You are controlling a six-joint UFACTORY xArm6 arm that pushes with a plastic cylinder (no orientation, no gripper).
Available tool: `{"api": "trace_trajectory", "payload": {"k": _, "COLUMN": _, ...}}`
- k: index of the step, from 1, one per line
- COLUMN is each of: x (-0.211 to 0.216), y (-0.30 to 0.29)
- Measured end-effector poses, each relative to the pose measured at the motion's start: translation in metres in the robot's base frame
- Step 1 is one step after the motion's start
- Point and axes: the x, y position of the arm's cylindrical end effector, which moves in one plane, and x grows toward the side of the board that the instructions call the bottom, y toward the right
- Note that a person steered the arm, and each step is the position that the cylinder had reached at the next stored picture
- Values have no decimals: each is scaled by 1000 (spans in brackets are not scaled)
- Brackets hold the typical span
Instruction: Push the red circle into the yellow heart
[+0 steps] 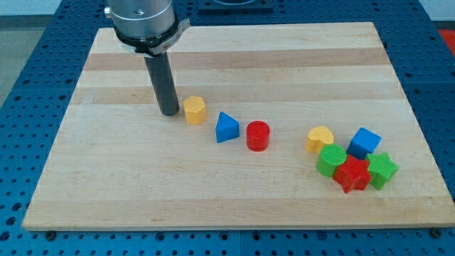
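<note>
The red circle (pixel 258 135) stands near the board's middle. The yellow heart (pixel 320 139) lies to its right, a short gap away, at the left of a cluster of blocks. My tip (pixel 169 112) rests on the board well left of the red circle, just left of a yellow hexagon (pixel 195 110). A blue triangle (pixel 227 128) sits between the yellow hexagon and the red circle.
Right of the yellow heart are a blue cube (pixel 365 142), a green circle (pixel 331 160), a red star (pixel 352 175) and a green star (pixel 382 169), packed close together. The wooden board (pixel 234 71) lies on a blue perforated table.
</note>
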Motion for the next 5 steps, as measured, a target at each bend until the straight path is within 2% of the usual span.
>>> {"api": "trace_trajectory", "payload": {"k": 2, "x": 19, "y": 46}}
{"api": "trace_trajectory", "payload": {"k": 4, "x": 68, "y": 143}}
{"api": "trace_trajectory", "payload": {"k": 5, "x": 78, "y": 173}}
